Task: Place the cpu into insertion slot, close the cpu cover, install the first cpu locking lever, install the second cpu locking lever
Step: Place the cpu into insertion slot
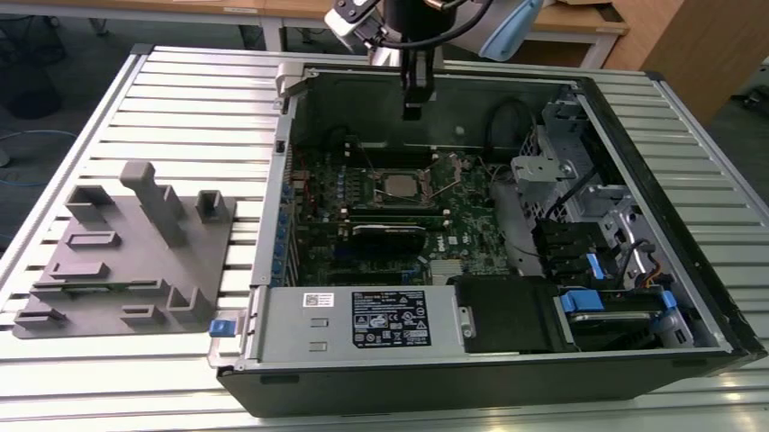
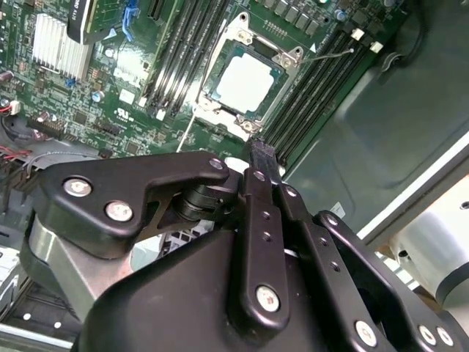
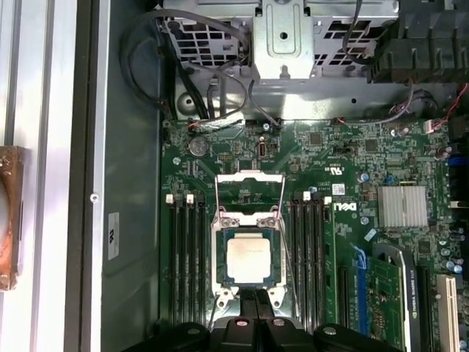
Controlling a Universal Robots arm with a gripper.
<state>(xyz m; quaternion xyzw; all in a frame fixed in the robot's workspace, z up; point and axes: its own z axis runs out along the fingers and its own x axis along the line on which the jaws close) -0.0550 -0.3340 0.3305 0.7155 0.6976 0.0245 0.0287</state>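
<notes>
At the tip of the arm, my jaws are pressed together with nothing between them; the gripper [image 2: 261, 152] hangs over the motherboard just off one edge of the insertion slot [image 3: 219, 246], and in the first wrist view its black tip [image 3: 256, 302] sits close beside that edge without touching the chip. From the exterior view I see the gripper [image 1: 413, 108] held well above the board, inside the open computer case [image 1: 673, 180]. The cpu [image 3: 247, 257] lies flat in the slot, silver-grey top up, and I can pick it out in the second wrist view [image 2: 245, 81] and in the exterior view [image 1: 401, 185] as well. The cpu cover [image 3: 249, 178] is swung open on the far side of the slot from my gripper, and green board shows through its cut-out centre. A thin wire lever [image 2: 192, 121] runs alongside the slot; I cannot tell whether it is latched. Long black memory slots [image 3: 187, 257] flank the socket on both sides, and a finned silver heatsink [image 3: 401, 205] sits further along the board. The case lies on its side on a ribbed metal table [image 1: 180, 90], with a grey parts fixture [image 1: 126, 247] beside it toward the exterior view's left.
</notes>
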